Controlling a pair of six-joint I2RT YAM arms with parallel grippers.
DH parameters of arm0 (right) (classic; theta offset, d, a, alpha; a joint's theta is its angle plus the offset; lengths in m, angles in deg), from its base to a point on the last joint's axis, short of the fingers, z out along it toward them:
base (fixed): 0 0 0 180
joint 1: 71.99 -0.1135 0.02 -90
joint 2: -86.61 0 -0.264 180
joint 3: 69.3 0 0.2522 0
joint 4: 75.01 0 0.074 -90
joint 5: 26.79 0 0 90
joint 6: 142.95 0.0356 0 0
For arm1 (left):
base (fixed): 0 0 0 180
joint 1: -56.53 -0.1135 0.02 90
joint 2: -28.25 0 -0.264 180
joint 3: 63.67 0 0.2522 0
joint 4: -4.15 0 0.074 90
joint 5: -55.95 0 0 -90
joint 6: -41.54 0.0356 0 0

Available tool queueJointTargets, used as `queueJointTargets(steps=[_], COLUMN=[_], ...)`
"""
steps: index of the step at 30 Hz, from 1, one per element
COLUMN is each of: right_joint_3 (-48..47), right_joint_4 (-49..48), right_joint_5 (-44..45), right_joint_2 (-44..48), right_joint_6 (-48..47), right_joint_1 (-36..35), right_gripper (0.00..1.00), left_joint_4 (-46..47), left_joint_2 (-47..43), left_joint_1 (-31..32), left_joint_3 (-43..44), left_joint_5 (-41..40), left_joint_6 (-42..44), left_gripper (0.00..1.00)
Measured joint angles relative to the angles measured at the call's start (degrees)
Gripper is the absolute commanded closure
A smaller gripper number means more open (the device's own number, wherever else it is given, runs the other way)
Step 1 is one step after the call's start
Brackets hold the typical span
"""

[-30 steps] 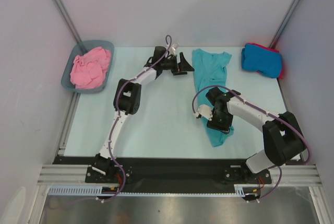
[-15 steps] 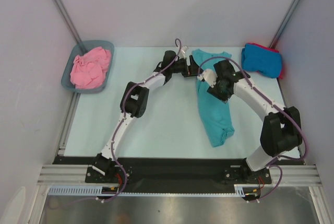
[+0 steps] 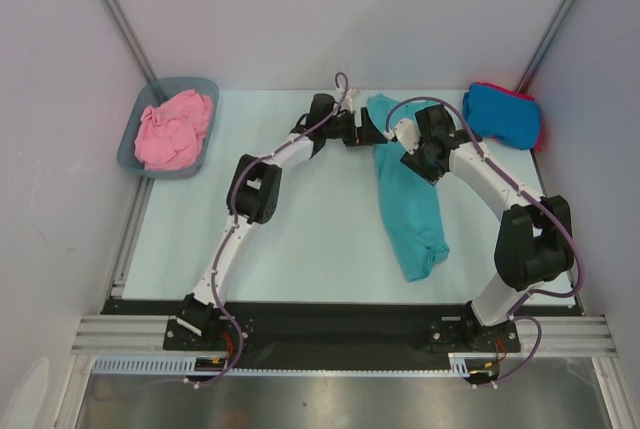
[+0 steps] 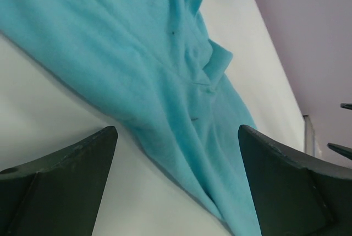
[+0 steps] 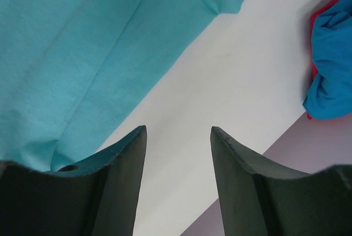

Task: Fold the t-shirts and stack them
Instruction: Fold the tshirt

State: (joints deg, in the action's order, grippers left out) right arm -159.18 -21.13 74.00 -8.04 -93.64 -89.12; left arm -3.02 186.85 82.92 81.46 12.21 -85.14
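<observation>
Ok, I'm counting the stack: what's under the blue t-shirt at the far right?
A red t-shirt: only a strip shows along the blue t-shirt's right edge. The rest is covered, so anything else beneath cannot be seen.

The left arm [image 3: 262, 169] stretches from the table's [image 3: 300, 229] near edge toward its far edge, its left gripper [image 4: 176, 134] spread wide with nothing between the fingers. The right arm [image 3: 490, 179] bends at the right edge, and its right gripper [image 5: 179, 134] is partly spread and apparently empty.
</observation>
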Motion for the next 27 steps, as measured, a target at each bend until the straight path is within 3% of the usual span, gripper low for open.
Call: queueJointTargets(steps=[6, 17, 19, 22, 25, 27], right_joint_3=[0.6, 0.6, 0.6, 0.6, 0.5, 0.3], right_joint_4=[-0.2, -0.2, -0.2, -0.2, -0.3, -0.3], right_joint_5=[0.4, 0.5, 0.5, 0.5, 0.4, 0.4], right_joint_2=[0.0, 0.0, 0.0, 0.0, 0.0, 0.0], right_joint_6=[0.0, 0.1, 0.2, 0.2, 0.4, 0.7], right_joint_1=[0.0, -0.4, -0.4, -0.5, -0.8, -1.2], right_gripper=[0.43, 0.42, 0.41, 0.41, 0.41, 0.4], left_joint_4=[-8.2, -13.6, -13.7, -14.3, -14.7, -15.0], left_joint_2=[-2.1, -2.1, -2.1, -2.1, -2.1, -2.1], left_joint_1=[-0.2, 2.4, 3.2, 3.8, 4.1, 4.1], left_joint_3=[0.9, 3.4, 3.4, 3.4, 3.4, 3.4], left_joint_5=[-4.7, -8.0, -8.2, -8.2, -8.4, -8.7], left_joint_6=[8.7, 12.9, 12.9, 12.3, 12.1, 12.1], left_gripper=[0.0, 0.03, 0.13, 0.75, 0.95, 1.0])
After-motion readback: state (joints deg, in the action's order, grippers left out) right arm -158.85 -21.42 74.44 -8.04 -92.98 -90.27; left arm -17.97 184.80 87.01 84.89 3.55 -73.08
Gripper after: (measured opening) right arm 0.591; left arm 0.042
